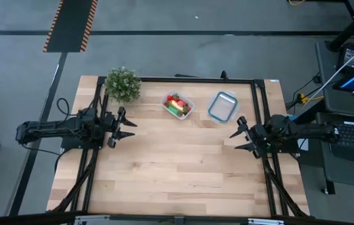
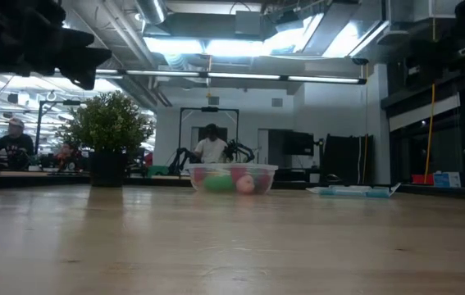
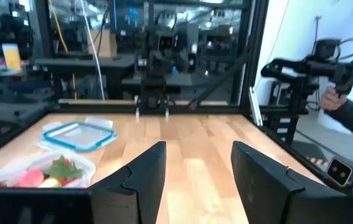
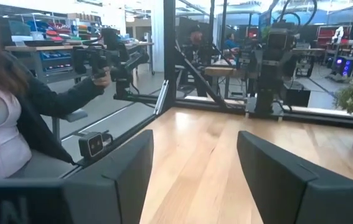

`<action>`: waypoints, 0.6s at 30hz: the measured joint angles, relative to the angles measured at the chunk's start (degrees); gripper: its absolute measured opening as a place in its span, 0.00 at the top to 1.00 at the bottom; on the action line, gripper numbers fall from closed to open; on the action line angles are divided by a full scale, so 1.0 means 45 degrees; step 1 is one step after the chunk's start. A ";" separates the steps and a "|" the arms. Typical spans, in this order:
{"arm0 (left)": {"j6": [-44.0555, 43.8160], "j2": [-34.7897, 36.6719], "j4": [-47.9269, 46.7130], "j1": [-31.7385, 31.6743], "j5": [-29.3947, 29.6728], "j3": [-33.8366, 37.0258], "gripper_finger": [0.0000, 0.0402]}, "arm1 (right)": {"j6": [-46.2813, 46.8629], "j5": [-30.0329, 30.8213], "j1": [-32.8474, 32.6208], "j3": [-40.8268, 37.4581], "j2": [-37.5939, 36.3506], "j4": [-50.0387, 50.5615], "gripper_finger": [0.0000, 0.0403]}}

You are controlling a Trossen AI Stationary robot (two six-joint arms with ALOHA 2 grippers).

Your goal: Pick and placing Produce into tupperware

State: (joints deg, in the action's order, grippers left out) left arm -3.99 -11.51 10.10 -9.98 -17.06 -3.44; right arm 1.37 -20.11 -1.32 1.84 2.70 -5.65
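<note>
The clear tupperware (image 1: 178,105) sits on the far middle of the table with the produce (image 1: 176,104) inside it: red, green and yellow pieces. It also shows in the low view as the tupperware (image 2: 232,178) and in the left wrist view as the tupperware (image 3: 39,173). My left gripper (image 1: 128,128) hovers open at the table's left side, away from the tupperware. My right gripper (image 1: 235,141) hovers open at the right side. In the wrist views the left gripper (image 3: 198,162) and right gripper (image 4: 195,155) have nothing between their fingers.
A clear blue-rimmed lid (image 1: 222,105) lies flat to the right of the tupperware. A bushy potted plant (image 1: 123,84) stands at the far left corner. Bare wood (image 1: 183,169) fills the middle and near part. A person (image 4: 14,124) holding a device stands beyond the table.
</note>
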 joint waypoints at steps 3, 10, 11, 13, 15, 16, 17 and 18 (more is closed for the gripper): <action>-0.0091 0.0427 0.0280 0.0015 0.0005 0.0398 0.57 | 0.0166 -0.0003 0.0000 -0.0314 -0.0005 -0.0218 0.42; -0.0338 0.0946 -0.0243 0.0010 0.0102 0.0666 0.58 | -0.0075 0.0177 0.0000 -0.0325 0.0005 -0.0133 0.42; -0.0313 0.0960 -0.0242 0.0010 0.0106 0.0666 0.58 | -0.0129 0.0181 0.0000 -0.0325 0.0005 -0.0119 0.42; -0.0055 0.0960 -0.0445 0.0010 0.0107 0.0666 0.57 | -0.0254 0.0187 0.0000 -0.0325 0.0005 -0.0100 0.42; -0.0015 0.0956 -0.0710 0.0010 0.0266 0.0666 0.57 | -0.0313 0.0445 0.0000 -0.0325 0.0005 0.0092 0.42; 0.0006 0.0958 -0.0920 0.0010 0.0524 0.0664 0.57 | -0.0309 0.0879 0.0000 -0.0325 0.0005 0.0223 0.42; 0.0013 0.0953 -0.1167 0.0010 0.0889 0.0666 0.57 | -0.0306 0.1399 0.0000 -0.0325 0.0005 0.0376 0.42; 0.0013 0.0952 -0.1328 0.0010 0.1304 0.0665 0.57 | -0.0315 0.1968 0.0000 -0.0325 0.0010 0.0557 0.42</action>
State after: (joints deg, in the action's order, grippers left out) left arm -3.93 -7.22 4.12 -9.93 -11.19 -0.45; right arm -0.05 -11.25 -1.32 0.38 2.74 -3.15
